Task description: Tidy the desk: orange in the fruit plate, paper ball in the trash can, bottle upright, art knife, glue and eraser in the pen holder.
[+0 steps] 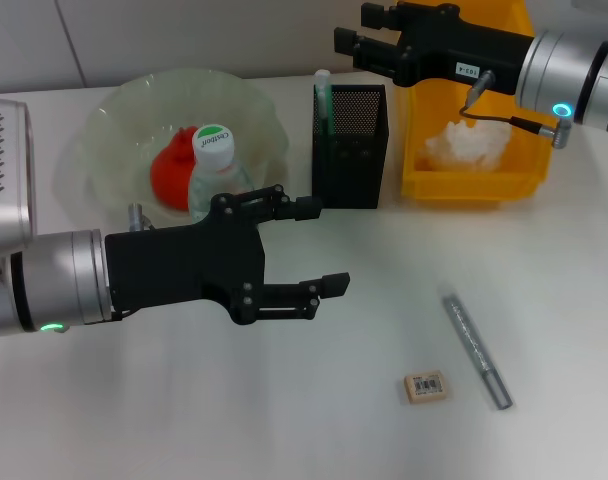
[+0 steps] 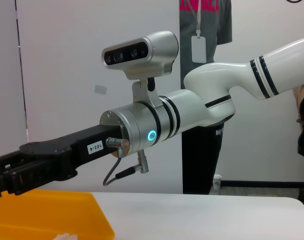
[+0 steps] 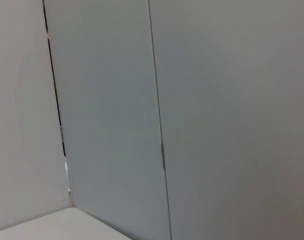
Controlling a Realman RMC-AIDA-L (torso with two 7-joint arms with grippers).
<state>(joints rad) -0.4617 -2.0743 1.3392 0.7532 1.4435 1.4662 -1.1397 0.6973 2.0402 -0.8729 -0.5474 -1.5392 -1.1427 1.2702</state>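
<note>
Currently: bottle (image 1: 216, 170) upright beside fruit plate (image 1: 114, 130); left end effector (image 1: 304, 250) wide open, empty, just before it. Eraser (image 1: 425, 386) well before pen holder (image 1: 350, 145): approach squarely from above. Right end effector (image 1: 349, 38) half open, empty, behind pen holder.

The bottle (image 1: 216, 170) hides part of the orange (image 1: 172, 172).

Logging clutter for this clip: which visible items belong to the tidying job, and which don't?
Job items: orange, fruit plate, bottle, pen holder, trash can, paper ball, eraser, grey art knife, green-capped stick in holder.

Just lying about: nothing visible.
</note>
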